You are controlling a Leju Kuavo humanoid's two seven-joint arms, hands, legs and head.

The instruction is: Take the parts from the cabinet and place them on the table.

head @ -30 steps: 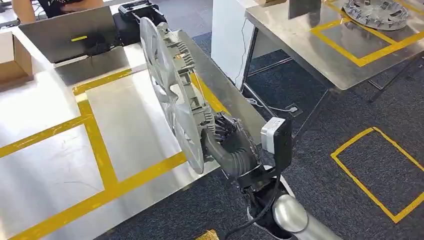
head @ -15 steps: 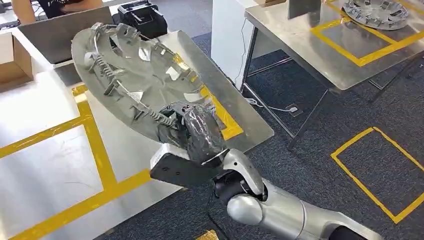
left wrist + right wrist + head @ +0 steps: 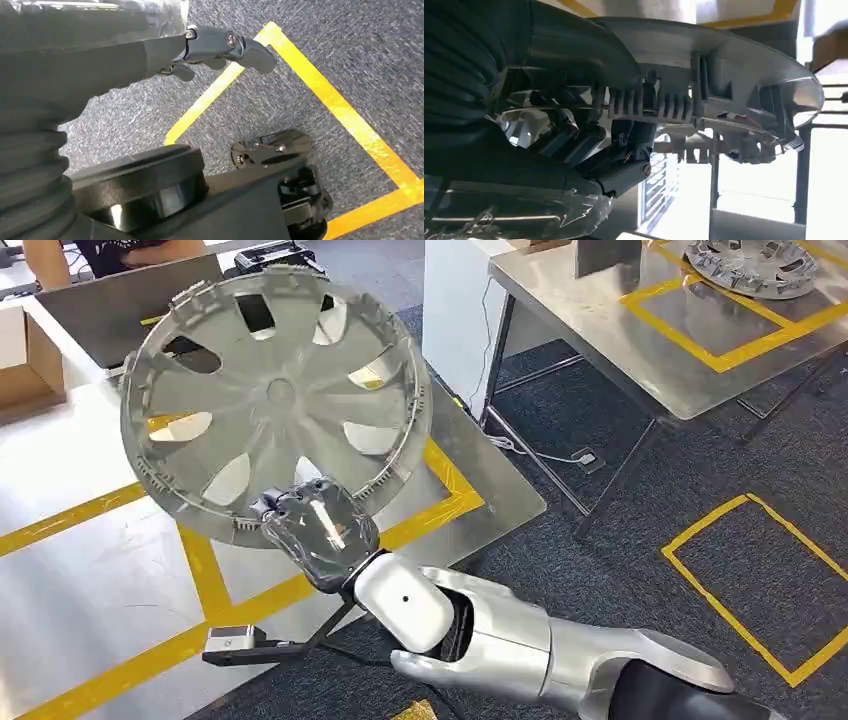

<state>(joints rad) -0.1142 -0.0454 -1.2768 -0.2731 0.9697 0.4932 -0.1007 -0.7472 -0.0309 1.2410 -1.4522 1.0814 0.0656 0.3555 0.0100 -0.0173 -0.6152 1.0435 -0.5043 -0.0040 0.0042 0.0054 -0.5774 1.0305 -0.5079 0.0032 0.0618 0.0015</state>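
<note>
Head view: a silver wheel cover (image 3: 275, 405) is held up by the right hand (image 3: 318, 530), which grips its near rim, the spoked face turned toward the camera. The cover is raised above a steel table (image 3: 90, 540) marked with yellow tape lines (image 3: 205, 570), and whether it touches the surface cannot be told. On the right wrist view the fingers (image 3: 574, 142) are seen closed around the ribbed inner edge of the cover. On the left wrist view the left hand (image 3: 150, 55) is seen over grey carpet (image 3: 320, 45) crossed by yellow tape, with its dark fingers apart and nothing held. A second wheel cover (image 3: 752, 265) lies on another steel table (image 3: 640, 350) at the far right. A cardboard box (image 3: 28, 355) is seen at the far left.
</note>
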